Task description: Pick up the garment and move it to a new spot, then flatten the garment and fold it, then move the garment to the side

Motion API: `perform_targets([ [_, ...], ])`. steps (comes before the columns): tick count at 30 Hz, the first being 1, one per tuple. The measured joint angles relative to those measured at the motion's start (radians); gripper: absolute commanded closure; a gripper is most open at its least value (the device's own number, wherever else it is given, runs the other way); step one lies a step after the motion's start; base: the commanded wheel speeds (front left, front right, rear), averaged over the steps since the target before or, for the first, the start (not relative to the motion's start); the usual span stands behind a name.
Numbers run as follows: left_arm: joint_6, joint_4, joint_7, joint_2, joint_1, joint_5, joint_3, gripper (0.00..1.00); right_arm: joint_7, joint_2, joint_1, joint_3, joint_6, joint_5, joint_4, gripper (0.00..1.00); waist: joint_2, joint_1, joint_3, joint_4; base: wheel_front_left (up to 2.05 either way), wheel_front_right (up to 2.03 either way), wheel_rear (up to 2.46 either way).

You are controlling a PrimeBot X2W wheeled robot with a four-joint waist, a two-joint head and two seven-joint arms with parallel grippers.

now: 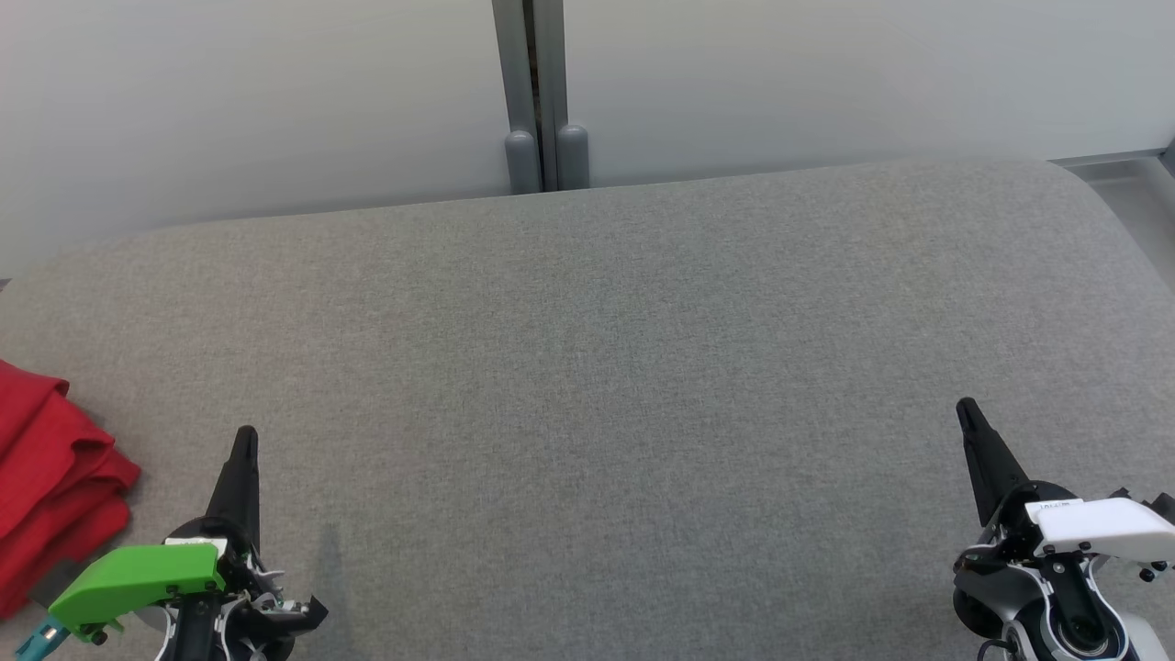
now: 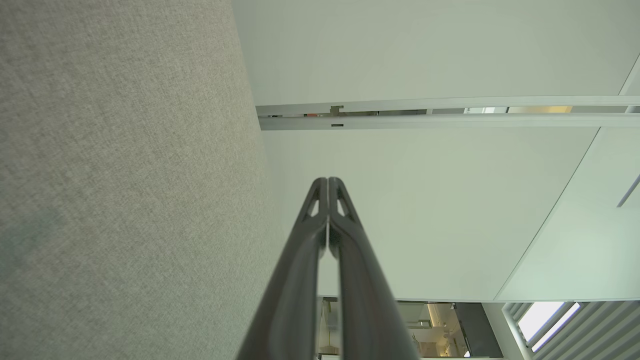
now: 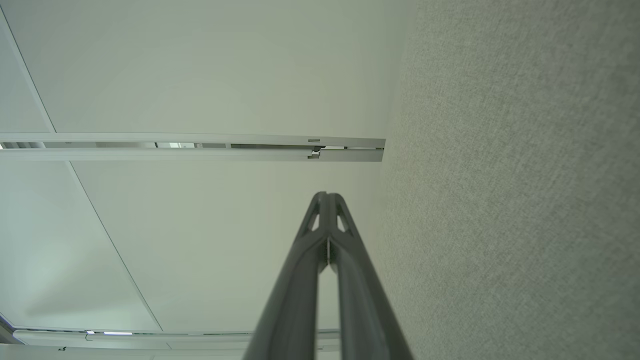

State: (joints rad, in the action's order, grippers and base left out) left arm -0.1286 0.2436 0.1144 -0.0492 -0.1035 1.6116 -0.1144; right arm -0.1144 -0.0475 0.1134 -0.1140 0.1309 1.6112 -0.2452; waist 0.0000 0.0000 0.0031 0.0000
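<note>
Folded red fabric garment (image 1: 50,487) lies at the left edge of the grey woven-fabric table top (image 1: 597,367). Left gripper (image 1: 245,439) and right gripper (image 1: 967,410) are at its near edge, fingers pressed together.

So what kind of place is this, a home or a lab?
Probably an office or lab test room, not a home: pale partition panels joined by a grey metal post stand behind a wide grey fabric-covered surface, with a red garment at its left edge.
</note>
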Motion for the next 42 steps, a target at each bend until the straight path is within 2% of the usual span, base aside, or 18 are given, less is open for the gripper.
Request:
perform_targets([
  [42,0.000,0.000,0.000,0.000,0.000,0.000,0.000,1.00,0.000,0.000,0.000,0.000,0.000,0.000,0.000,1.00,0.0000,0.0000,0.000,0.000,0.00,0.00,0.00],
])
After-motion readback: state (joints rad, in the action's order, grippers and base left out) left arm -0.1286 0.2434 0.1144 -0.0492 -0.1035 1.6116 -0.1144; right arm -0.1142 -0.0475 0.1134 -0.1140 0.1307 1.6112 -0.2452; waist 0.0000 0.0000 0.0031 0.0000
